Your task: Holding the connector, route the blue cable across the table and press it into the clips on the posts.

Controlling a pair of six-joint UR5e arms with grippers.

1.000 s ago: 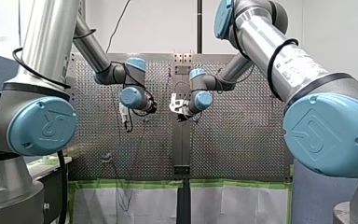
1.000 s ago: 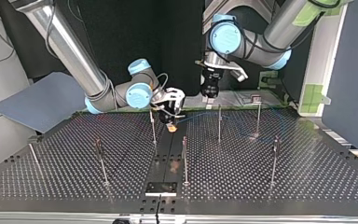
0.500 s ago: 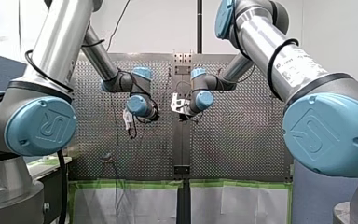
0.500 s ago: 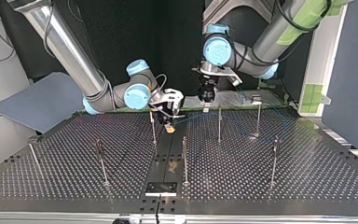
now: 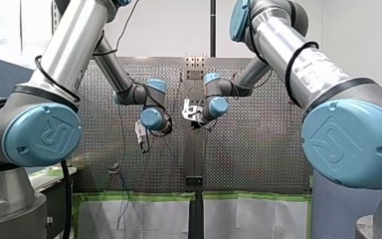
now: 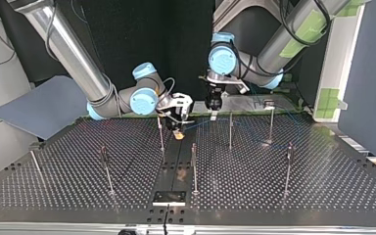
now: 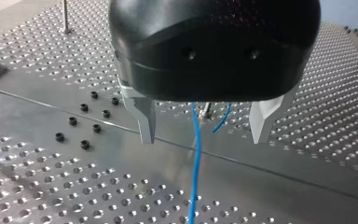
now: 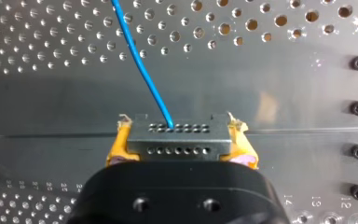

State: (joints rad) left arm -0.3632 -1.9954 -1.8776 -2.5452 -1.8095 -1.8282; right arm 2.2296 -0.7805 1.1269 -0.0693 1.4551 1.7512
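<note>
In the right wrist view my right gripper (image 8: 178, 127) is shut on a dark multi-hole connector (image 8: 177, 142), its yellow pads (image 8: 116, 147) pressing both sides. The blue cable (image 8: 142, 70) leaves the connector's face and runs ahead over the perforated plate. In the top view this gripper (image 6: 178, 128) hovers beside a thin post (image 6: 161, 134). My left gripper (image 7: 204, 133) is open, and the blue cable (image 7: 196, 158) passes between its metal fingers (image 7: 143, 116) without touching them. Seen from the top view it (image 6: 213, 108) hangs above the table's far edge, near another post (image 6: 230, 129).
Several thin posts stand on the perforated table (image 6: 323, 181), among them one at the middle (image 6: 194, 166) and two at the top view's right (image 6: 271, 122) (image 6: 288, 166). A smooth centre strip with black screws (image 7: 81, 126) crosses the plate below my left gripper.
My left arm has swung toward my right gripper, leftward in the top view and lower in the front view. My right arm has stayed still with the connector.
</note>
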